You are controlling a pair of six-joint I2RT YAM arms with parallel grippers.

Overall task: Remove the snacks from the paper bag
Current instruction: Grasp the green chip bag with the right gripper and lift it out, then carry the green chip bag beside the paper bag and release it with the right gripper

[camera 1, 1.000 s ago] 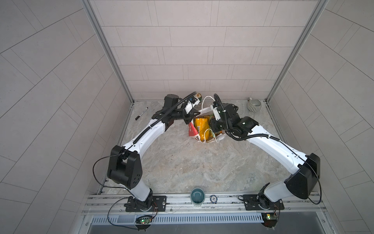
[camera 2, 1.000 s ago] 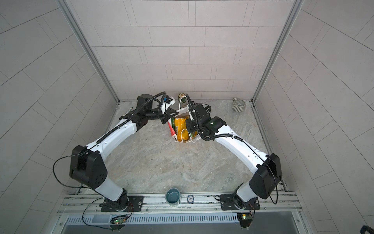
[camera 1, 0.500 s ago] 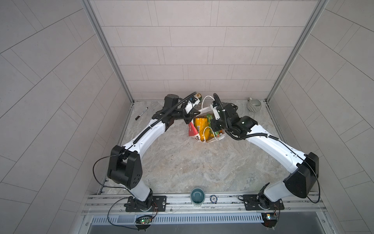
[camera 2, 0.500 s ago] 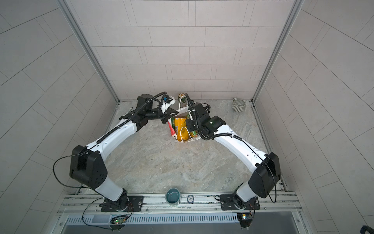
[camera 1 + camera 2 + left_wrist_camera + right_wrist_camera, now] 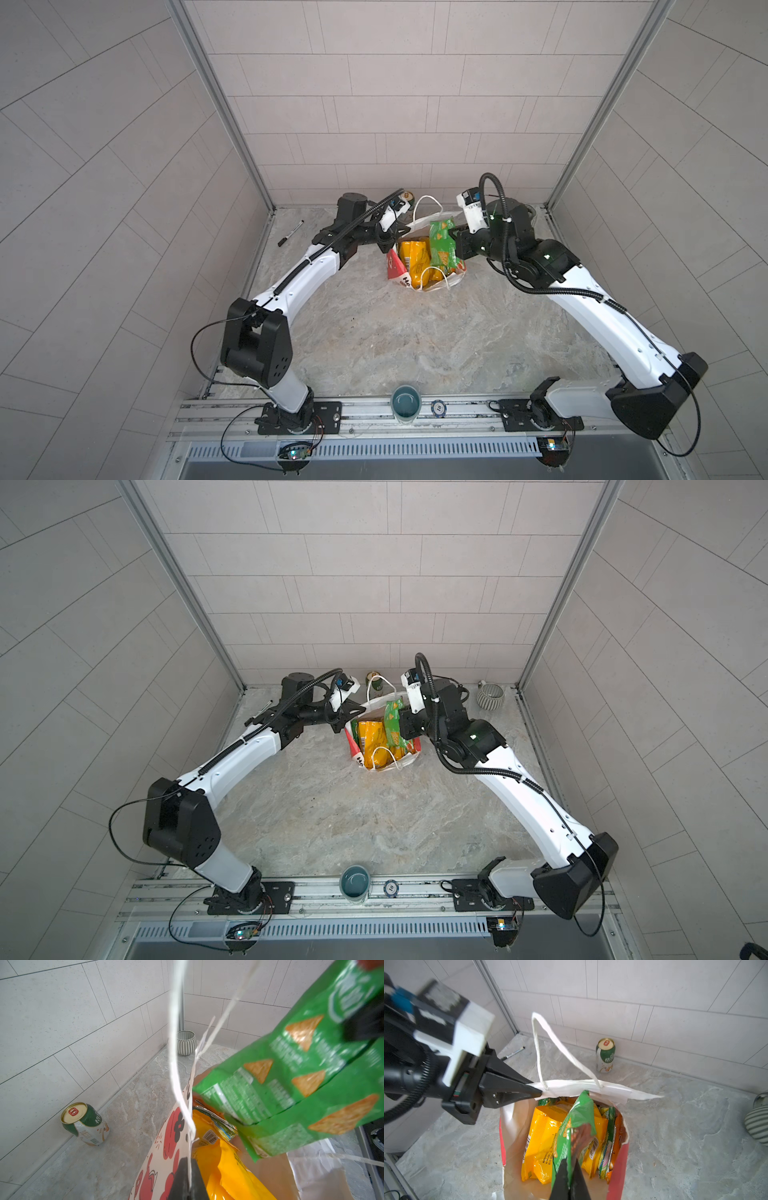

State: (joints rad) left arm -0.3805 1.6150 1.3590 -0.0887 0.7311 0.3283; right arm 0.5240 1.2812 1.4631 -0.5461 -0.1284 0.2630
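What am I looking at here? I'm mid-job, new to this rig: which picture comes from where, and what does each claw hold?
Two white robot arms work over a marble table. Both top views look down on the whole scene; each wrist view looks along one arm's claw. The left gripper is shut on the rim of the paper bag, holding it open. The right gripper is shut on a green packet at the bag's mouth. Yellow packets lie inside. A drink can, a striped pot and a pen sit on the table toward the back.
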